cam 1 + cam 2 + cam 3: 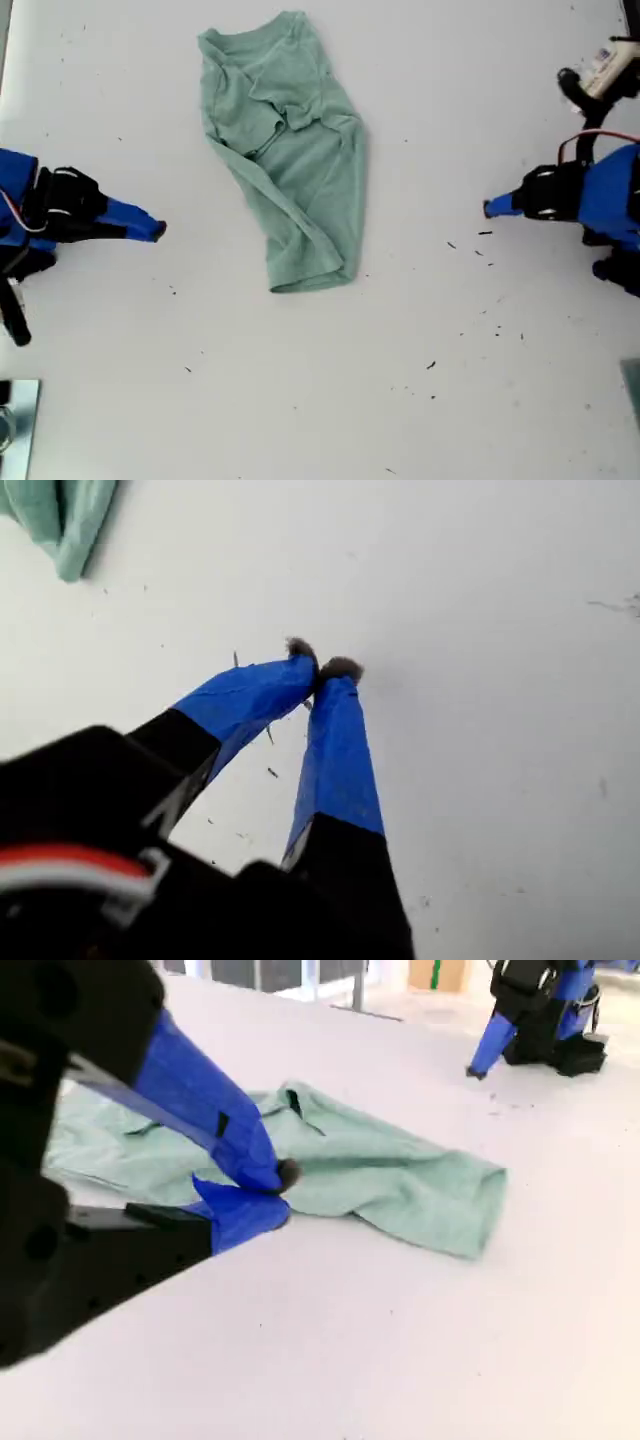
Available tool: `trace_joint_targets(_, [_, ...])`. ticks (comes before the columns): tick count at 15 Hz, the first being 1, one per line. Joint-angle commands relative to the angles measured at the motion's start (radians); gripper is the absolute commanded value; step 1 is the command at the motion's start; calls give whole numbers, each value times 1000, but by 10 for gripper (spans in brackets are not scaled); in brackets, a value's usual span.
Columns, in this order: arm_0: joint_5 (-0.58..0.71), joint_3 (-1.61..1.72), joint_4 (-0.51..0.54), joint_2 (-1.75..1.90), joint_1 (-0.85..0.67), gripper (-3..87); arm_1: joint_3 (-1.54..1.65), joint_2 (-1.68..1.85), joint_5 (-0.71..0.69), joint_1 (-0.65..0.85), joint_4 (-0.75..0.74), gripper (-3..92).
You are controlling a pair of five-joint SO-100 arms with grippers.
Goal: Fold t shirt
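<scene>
The t shirt (300, 180) lies on the white table (400, 400), roughly midway between the two arms and nearer the table edge at the exterior view's top than the one at its bottom. It is pale sage green, wrinkled and folded lengthwise into a narrow strip. The ribbed neckline and bunched sleeves sit at the end towards the exterior view's top, and the hem end slants a little towards that view's right. Nothing touches it.

My first gripper (490, 208) is near the table edge at the exterior view's right, well apart from the shirt and pointing towards it. In the first wrist view its blue-taped jaws meet at their dark tips (322, 668) with nothing between them, over bare table. Only a corner of the shirt (60, 520) shows in that view.

My second gripper (158, 229) is on the opposite side, near the table edge at the exterior view's left, also aimed at the shirt and clear of it. In the second wrist view its jaws (278, 1192) are closed tip to tip on nothing. The shirt (380, 1170) lies just beyond them, and the other arm is far across the table.

A few small dark specks (432, 365) dot the table towards the exterior view's lower right.
</scene>
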Motion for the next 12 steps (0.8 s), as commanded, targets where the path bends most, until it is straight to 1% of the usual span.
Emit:
trace_joint_targets(1, [51,-591,77,-724,8,43,-465,-528,-37,-75,-52,25])
trace_joint_targets(2, [133,-920,166,-1020,11,231,-726,-799,-58,-124,-38,75])
trace_joint_targets(3, [221,-1243,249,-1296,18,297,-948,-996,-98,-150,-28,224])
trace_joint_targets(4, [298,-1514,305,-1526,20,308,-1135,-1144,-130,-175,3,270])
trace_joint_targets(5, [347,-1755,371,-1733,17,312,-1278,-1255,-144,-192,44,271])
trace_joint_targets(6, [374,-1911,405,-1882,12,315,-1351,-1330,-149,-201,57,270])
trace_joint_targets(9, [373,-1933,385,-2023,2,327,-1378,-1480,-150,-212,-29,270])
trace_joint_targets(12, [350,-1868,383,-2033,-11,325,-1503,-1727,-190,-216,-83,269])
